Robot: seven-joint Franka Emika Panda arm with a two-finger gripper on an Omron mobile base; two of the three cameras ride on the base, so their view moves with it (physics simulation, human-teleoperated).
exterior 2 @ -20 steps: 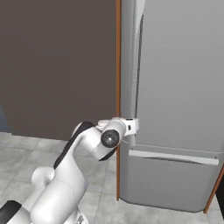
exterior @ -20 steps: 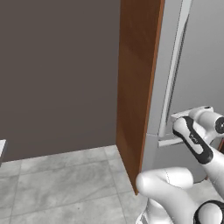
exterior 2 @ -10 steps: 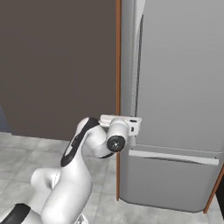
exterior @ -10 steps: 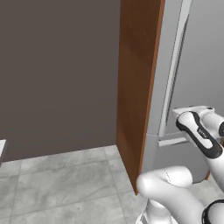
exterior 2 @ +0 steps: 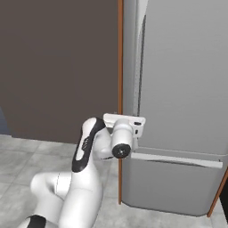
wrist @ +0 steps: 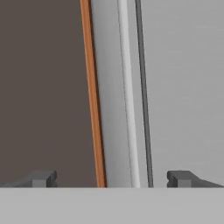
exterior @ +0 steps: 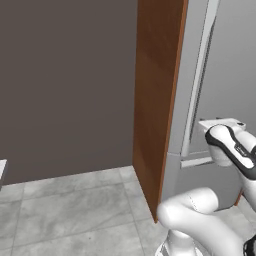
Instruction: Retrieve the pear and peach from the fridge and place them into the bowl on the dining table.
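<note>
fridge (exterior 2: pixel 182 89): light grey, door closed, fills the right of both base views, lower drawer below
handle (wrist: pixel 127 96): long, vertical, pale, near the door's left edge
wooden panel (exterior: pixel 155 100): orange-brown, flush against the fridge's left side
gripper (wrist: pixel 111 178): spread wide, empty, fingertips (wrist: pixel 41 178) still well short of the handle and door, in front of the handle's lower end
wall (exterior: pixel 65 85): dark grey, left of the panel
</note>
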